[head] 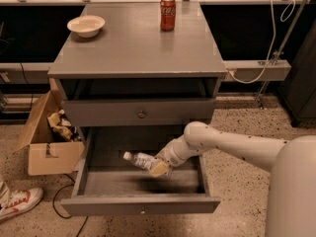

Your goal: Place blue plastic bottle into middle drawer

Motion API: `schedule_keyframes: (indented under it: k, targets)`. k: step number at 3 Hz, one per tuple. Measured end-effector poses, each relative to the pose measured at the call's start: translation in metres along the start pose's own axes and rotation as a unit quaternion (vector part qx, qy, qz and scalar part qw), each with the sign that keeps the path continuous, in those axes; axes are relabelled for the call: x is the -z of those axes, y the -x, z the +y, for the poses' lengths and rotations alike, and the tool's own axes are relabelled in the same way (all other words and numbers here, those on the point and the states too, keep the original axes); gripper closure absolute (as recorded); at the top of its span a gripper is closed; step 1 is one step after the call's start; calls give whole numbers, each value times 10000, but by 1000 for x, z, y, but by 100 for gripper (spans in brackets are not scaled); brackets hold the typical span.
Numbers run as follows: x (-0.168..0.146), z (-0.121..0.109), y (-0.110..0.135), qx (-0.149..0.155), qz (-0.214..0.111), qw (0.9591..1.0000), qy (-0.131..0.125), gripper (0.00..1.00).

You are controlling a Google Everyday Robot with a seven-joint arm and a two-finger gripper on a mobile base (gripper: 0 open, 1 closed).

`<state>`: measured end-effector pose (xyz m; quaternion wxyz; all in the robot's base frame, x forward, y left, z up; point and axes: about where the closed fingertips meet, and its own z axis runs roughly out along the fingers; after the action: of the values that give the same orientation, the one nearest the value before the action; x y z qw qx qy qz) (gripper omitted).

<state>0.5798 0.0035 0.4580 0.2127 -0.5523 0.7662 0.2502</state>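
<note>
The blue plastic bottle [139, 160] is a small clear bottle with a white cap pointing left. It lies nearly level in my gripper [159, 166], just above the floor of the middle drawer [143, 181]. The drawer is pulled open, wide and grey, with a small knob on its front panel. My gripper is shut on the bottle's right end, inside the drawer's opening, right of its middle. My white arm [232, 147] reaches in from the right.
The closed upper drawer front [140, 113] sits just above my gripper. A red soda can [168, 13] and a white bowl [86, 25] stand on the cabinet top. A cardboard box [47, 142] with crumpled paper sits left of the cabinet. A shoe [17, 204] lies at lower left.
</note>
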Motion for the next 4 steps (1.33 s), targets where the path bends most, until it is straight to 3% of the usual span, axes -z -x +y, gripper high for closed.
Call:
schedule_keyframes:
  k: [1, 2, 4]
  targets:
    - [-15, -15, -11, -354, 6, 9992, -160, 75]
    - [-28, -25, -18, -637, -192, 9977, -129, 52]
    - [-40, -31, -16, -780, -442, 9960, -67, 5]
